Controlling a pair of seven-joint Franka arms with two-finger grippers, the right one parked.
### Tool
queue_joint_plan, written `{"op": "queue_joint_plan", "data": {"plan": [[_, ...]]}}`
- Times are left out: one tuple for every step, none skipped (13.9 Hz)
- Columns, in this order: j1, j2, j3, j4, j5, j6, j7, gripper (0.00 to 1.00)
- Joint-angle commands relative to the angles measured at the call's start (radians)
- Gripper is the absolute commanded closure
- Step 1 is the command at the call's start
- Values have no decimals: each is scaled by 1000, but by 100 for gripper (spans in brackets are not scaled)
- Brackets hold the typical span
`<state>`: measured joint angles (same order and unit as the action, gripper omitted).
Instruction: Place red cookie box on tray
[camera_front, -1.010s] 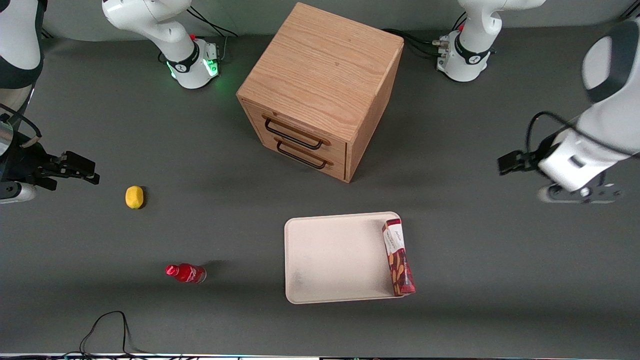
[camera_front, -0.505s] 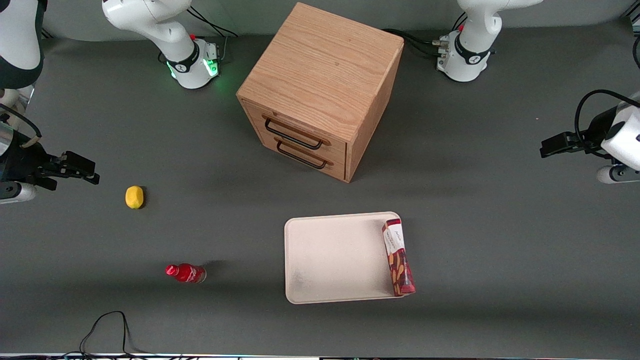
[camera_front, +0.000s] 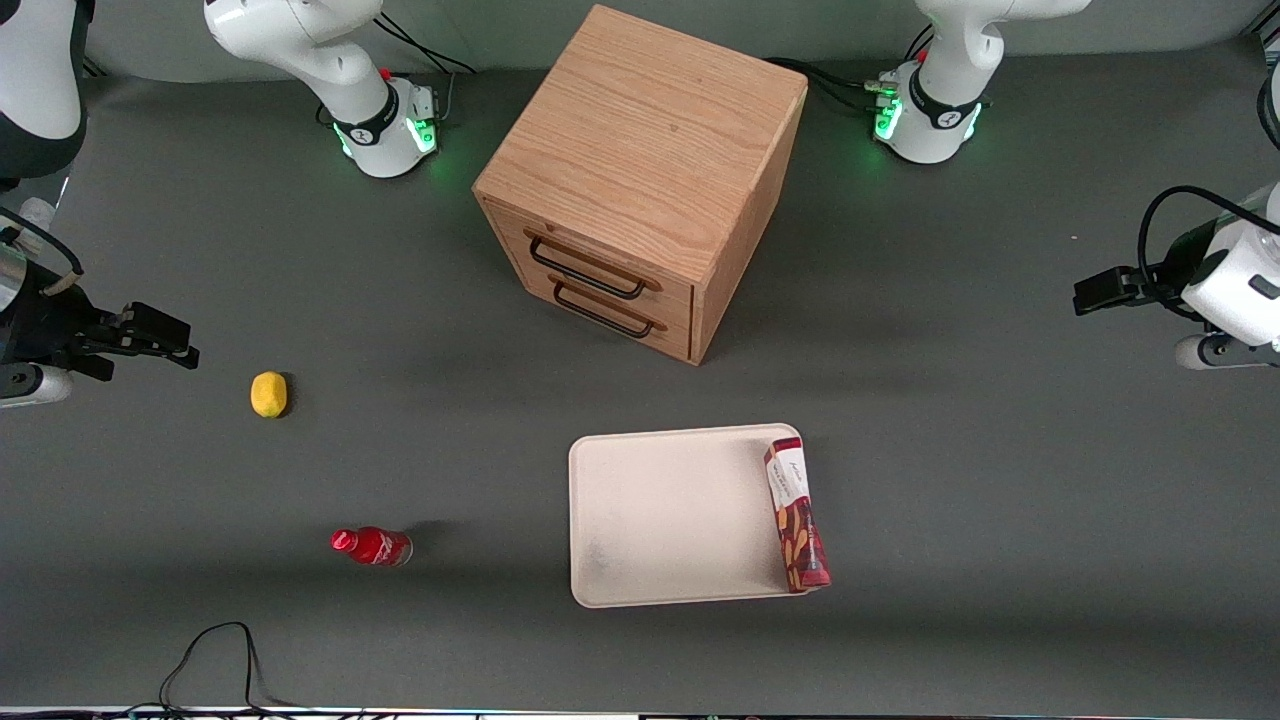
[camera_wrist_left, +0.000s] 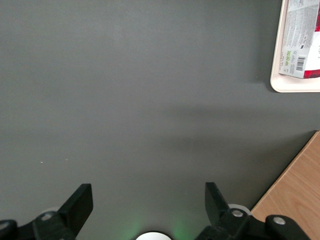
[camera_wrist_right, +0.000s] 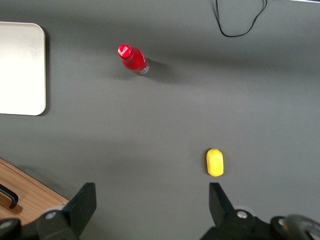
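The red cookie box (camera_front: 797, 514) lies flat on the tray (camera_front: 670, 515), along the tray edge nearest the working arm, one end overhanging the rim slightly; both sit in the lower centre of the front frame. The gripper (camera_front: 1096, 291) hovers at the right edge of the frame, well apart from the tray. Its fingers (camera_wrist_left: 80, 200) are spread wide and hold nothing.

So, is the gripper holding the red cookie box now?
No, the gripper is open and empty above the bare table, while the red cookie box lies along the tray edge.
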<state>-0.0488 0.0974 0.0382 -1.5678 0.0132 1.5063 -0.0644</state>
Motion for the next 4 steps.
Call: {"op": "queue_joint_plan", "data": {"plan": [[-11,-2,23,9,13,-11,47,0],[-10,-2,23,9,13,-14,48,0],[-10,-1,23,9,11,-14,46,0],[-11,-1,23,9,11,-12,44,0]]}}
